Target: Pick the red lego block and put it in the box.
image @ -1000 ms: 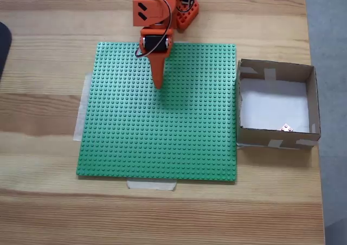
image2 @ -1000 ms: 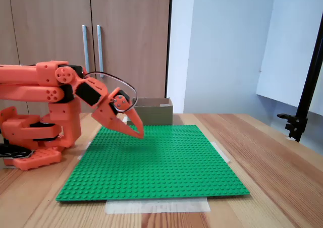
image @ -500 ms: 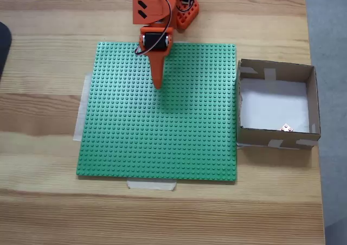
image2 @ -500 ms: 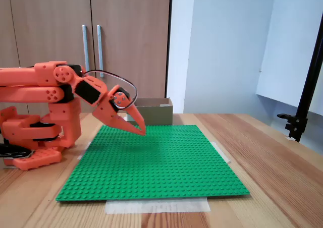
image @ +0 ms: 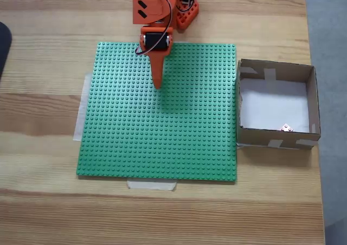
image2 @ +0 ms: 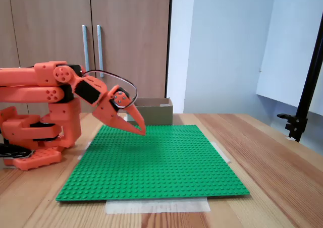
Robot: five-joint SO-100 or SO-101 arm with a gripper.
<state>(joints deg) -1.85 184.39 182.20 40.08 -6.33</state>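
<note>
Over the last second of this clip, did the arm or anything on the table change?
The gripper has barely moved. It stays shut and holds nothing. The baseplate, the box and the small reddish piece inside it have not moved.

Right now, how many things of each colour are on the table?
Orange: 1, arm
Green: 1, plate
Brown: 1, box
Reddish: 1, small block inside the box
Total: 4
</note>
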